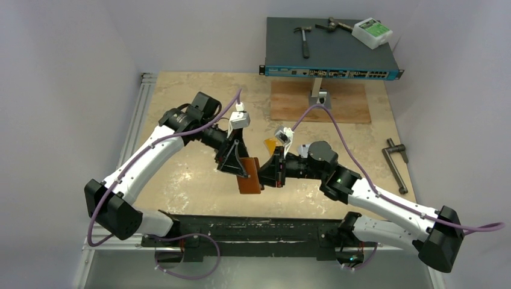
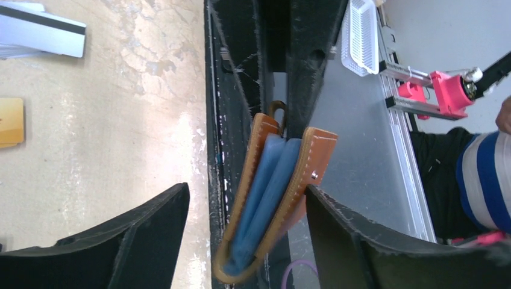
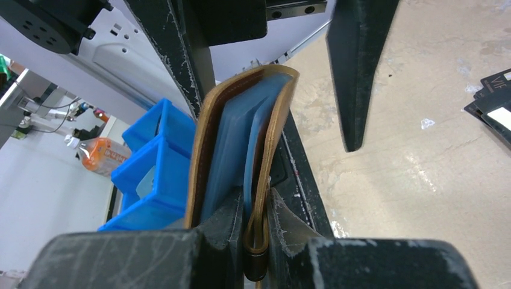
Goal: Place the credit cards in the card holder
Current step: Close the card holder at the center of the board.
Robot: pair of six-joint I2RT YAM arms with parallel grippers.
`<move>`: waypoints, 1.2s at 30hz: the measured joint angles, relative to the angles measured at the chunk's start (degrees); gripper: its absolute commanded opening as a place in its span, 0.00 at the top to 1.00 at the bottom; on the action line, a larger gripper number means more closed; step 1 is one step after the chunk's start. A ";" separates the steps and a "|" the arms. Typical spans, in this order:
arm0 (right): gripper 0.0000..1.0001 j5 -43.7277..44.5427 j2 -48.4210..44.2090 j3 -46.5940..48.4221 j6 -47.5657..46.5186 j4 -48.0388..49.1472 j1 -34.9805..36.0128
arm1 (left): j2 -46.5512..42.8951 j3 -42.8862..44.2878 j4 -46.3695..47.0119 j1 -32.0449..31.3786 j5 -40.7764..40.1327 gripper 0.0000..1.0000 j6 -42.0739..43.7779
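One flap of the card holder point(image 3: 235, 138) sat clenched in the right gripper point(image 3: 256, 226), lower centre; the left gripper point(image 2: 246, 191) straddled it, released, apparently clear; squeezing could press the flaps shut.

Bright, even light, soft shadows; wrist views slightly soft close-up.

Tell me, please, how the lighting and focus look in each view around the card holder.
Top external view: soft, even light, faint shadows, card holder small and slightly soft. Left wrist view: card holder's stitching crisp, pale glare on the tabletop. Right wrist view: blue bins behind look softer.
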 measured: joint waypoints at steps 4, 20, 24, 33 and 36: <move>1.00 0.13 0.00 -0.04 -0.85 -0.83 -0.11 | 0.00 0.09 -2.62 0.04 2.21 0.72 1.40; 1.00 0.39 -0.96 -0.22 -1.68 -1.03 0.13 | 6.01 6.14 -21.62 -0.28 7.80 0.00 20.22; 0.99 -0.33 -0.83 -0.59 -1.09 0.04 0.13 | 7.37 6.19 -24.13 -0.83 7.82 0.06 23.02; 0.89 -0.50 -0.98 -4.57 0.48 2.56 0.13 | 7.56 5.18 -21.55 -1.07 4.17 0.46 23.50; 0.81 -0.52 -0.96 -6.60 1.05 3.28 0.13 | 7.56 3.82 -19.19 -1.07 2.32 0.54 22.64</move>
